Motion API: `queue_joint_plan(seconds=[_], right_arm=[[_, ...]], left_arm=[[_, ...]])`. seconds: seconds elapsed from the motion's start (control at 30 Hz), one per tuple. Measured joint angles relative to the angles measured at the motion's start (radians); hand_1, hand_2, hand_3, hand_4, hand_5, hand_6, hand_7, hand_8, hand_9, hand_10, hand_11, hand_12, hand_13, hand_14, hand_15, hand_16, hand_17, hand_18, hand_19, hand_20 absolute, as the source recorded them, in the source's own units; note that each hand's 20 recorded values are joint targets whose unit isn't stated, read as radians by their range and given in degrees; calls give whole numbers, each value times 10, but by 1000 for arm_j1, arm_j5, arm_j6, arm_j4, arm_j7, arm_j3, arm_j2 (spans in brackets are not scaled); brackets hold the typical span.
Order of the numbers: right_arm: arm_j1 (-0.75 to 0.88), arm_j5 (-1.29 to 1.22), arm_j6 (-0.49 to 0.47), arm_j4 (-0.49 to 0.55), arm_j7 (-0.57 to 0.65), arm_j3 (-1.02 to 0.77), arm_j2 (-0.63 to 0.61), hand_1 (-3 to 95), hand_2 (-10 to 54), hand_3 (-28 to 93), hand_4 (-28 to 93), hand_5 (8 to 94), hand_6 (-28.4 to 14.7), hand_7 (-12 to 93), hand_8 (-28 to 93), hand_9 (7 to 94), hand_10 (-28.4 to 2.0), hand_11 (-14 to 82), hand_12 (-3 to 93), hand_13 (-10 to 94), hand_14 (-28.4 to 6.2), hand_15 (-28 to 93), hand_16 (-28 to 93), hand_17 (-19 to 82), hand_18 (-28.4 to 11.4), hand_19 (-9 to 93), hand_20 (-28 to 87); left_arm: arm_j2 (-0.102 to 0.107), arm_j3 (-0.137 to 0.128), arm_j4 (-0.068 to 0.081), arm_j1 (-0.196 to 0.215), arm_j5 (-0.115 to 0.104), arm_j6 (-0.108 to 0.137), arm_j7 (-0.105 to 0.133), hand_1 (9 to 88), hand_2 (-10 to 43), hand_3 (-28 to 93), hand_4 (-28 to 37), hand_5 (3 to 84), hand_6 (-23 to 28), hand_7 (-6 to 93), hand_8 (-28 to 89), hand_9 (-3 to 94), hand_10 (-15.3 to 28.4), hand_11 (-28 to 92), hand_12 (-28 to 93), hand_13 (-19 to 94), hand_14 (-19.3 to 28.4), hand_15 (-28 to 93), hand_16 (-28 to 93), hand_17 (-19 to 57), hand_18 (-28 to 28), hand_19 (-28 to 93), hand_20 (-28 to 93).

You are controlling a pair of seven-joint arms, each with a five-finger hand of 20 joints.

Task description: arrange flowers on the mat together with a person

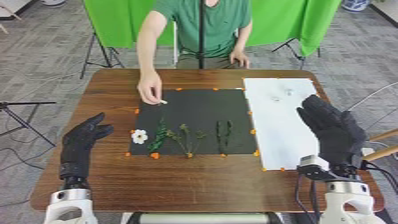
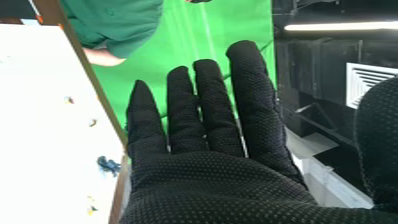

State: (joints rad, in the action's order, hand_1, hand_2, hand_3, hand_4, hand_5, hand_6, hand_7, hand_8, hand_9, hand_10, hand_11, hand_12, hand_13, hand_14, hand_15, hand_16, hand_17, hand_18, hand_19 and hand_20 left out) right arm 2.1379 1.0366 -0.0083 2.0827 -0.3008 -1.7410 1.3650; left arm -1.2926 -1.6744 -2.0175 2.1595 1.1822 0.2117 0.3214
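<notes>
At the black mat's [image 1: 191,112] far left corner, a person's hand [image 1: 150,87] has its fingers together at a small pale piece [image 1: 162,102], probably to set it precisely. Along the mat's near part lie a white flower [image 1: 139,136], a leafy green sprig [image 1: 158,136], a branching sprig [image 1: 188,141] and dark green stems [image 1: 224,136], spaced apart, likely so each reads separately. The robot's left hand [image 1: 81,142], left of the mat, has relaxed fingers apart from its thumb, seemingly leaving the person room. Right of the mat, beyond most of the white sheet [image 1: 277,127], its right hand [image 2: 222,182] is open, fingers straight, holding nothing, presumably ready to help.
</notes>
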Motion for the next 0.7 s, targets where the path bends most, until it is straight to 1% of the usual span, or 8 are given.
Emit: queue_joint_plan(seconds=[0.6, 0.7], right_arm=[[-3, 1, 5, -1, 0, -14, 1, 93, 30, 766, -180, 536, -6, 116, -97, 445, -143, 52, 118, 336, -102, 132, 58, 199, -151, 18, 271], [-5, 0, 6, -2, 0, -27, 1, 94, 30, 765, -181, 537, -6, 120, -95, 447, -145, 53, 119, 337, -114, 133, 62, 198, -151, 19, 272]], left_arm=[[1, -1, 0, 0, 0, -2, -2, 255, -7, 708, -208, 523, 31, 133, -59, 569, 155, 208, 152, 500, 184, 231, -16, 157, 133, 137, 227], [2, -1, 0, 1, 0, -2, -2, 255, -7, 709, -207, 523, 31, 132, -59, 569, 155, 208, 152, 500, 185, 232, -16, 157, 133, 137, 227]])
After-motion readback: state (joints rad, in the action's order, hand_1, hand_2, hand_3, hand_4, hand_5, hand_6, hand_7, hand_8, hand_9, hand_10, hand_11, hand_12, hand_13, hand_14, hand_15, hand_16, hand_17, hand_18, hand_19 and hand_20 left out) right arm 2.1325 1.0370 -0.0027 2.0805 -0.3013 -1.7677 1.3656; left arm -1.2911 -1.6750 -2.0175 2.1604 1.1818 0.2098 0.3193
